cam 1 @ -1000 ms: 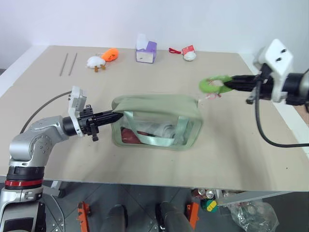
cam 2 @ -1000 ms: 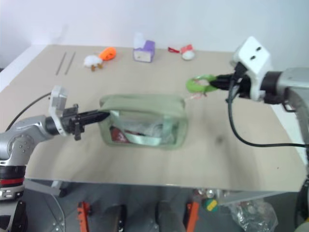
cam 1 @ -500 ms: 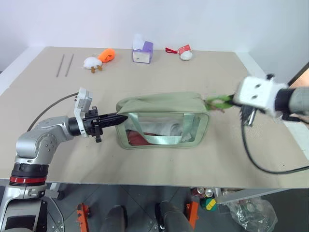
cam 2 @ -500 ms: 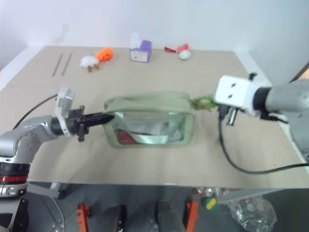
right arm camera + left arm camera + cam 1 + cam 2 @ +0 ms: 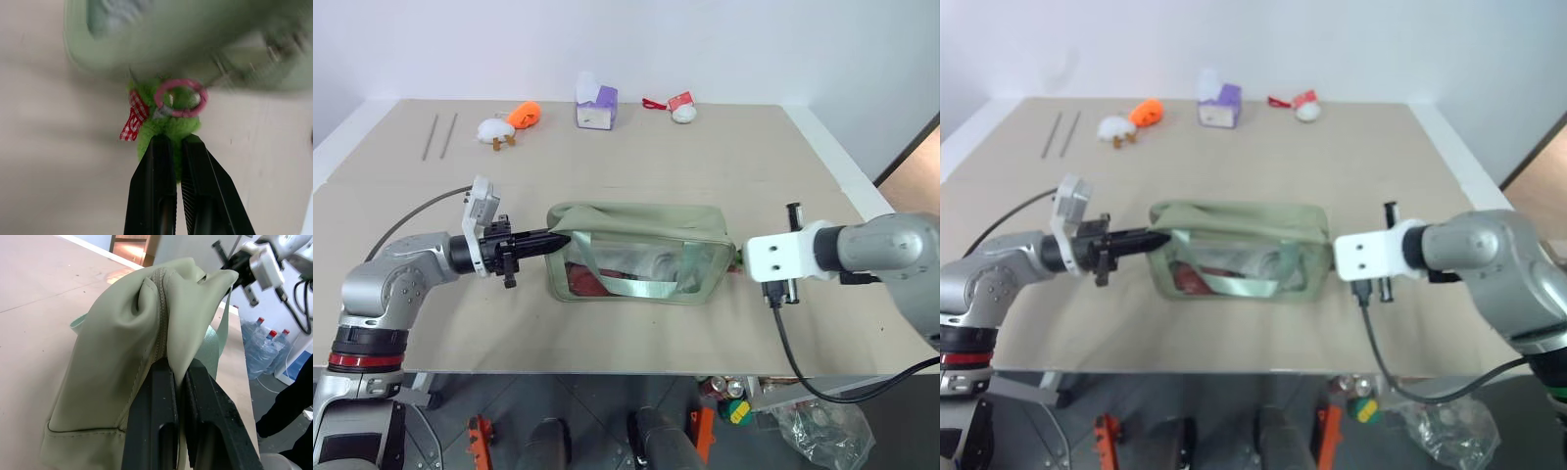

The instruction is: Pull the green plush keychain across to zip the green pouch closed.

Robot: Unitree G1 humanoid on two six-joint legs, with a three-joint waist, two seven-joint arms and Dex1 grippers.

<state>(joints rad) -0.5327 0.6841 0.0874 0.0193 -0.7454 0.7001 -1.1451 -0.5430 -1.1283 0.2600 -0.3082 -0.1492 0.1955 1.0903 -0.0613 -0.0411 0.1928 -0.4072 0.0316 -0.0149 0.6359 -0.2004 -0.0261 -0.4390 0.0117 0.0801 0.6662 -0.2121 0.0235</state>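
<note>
Both eye views looked down from the head over the bench [image 5: 636, 147]. Each wrist camera sat close along its own fingers, facing the green pouch [image 5: 122, 362].

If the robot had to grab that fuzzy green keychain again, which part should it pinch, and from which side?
Probably the plush rim of the green plush keychain, from the side away from the green pouch. The right gripper is pinched there now, clear of the pink ring.

A wide beige table [image 5: 636, 147] stands against a plain white wall [image 5: 705, 39]. Under its near edge lies grey floor [image 5: 587, 401], with what may be a clear plastic bag [image 5: 822, 436] of rubbish at the right.
</note>
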